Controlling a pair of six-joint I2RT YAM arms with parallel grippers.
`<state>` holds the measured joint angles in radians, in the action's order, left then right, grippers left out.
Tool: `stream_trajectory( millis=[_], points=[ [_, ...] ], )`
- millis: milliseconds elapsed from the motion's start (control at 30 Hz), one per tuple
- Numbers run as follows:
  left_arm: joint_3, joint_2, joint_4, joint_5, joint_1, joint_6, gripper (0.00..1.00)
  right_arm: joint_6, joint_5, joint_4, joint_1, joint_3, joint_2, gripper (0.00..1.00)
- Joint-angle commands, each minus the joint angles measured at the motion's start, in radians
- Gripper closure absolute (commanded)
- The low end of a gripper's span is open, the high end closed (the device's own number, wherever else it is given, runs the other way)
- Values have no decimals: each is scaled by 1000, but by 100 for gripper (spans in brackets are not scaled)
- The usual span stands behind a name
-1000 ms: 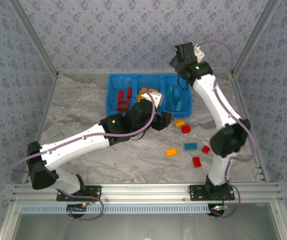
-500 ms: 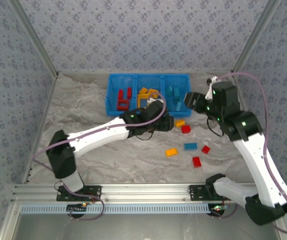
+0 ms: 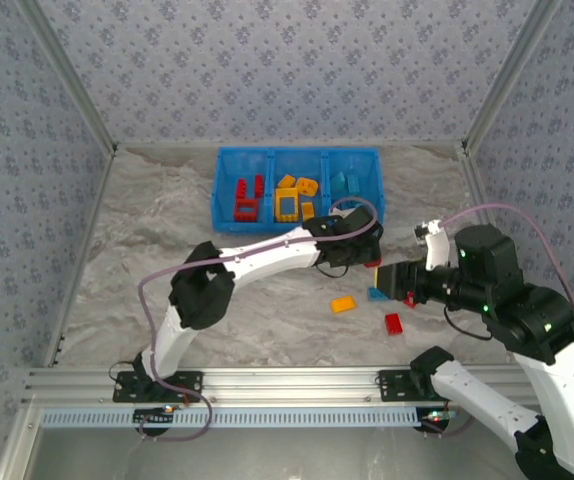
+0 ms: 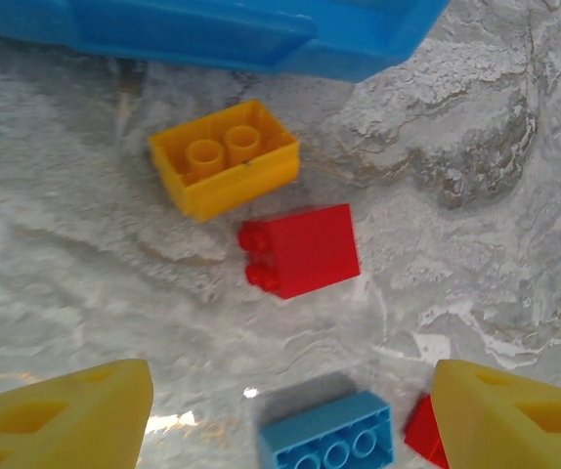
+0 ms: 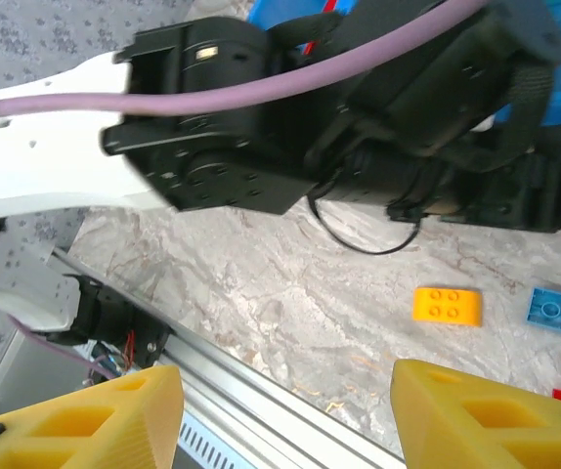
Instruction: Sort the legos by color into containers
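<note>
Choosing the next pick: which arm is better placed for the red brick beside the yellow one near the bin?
Left. The left gripper, open, looks down on the red brick just ahead of it. The right gripper, also open, sits farther back, facing the left arm.

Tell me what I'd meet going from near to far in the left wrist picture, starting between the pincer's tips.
First a blue brick, then a red brick, a yellow brick, and last the blue bin.
</note>
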<state>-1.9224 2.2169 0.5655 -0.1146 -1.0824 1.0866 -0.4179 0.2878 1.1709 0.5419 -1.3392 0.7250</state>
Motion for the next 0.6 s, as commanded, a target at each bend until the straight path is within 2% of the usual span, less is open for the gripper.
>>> stream_trajectory(
  millis=[0, 267, 567],
  points=[
    [-134, 73, 74, 20, -7, 61, 22, 1, 10, 39, 14, 13, -18, 39],
    [-426, 270, 288, -1, -8, 95, 22, -9, 11, 0, 16, 32, -22, 39],
    [-480, 338, 273, -3, -11, 106, 21, -2, 23, -24, 18, 49, -54, 38]
  ],
)
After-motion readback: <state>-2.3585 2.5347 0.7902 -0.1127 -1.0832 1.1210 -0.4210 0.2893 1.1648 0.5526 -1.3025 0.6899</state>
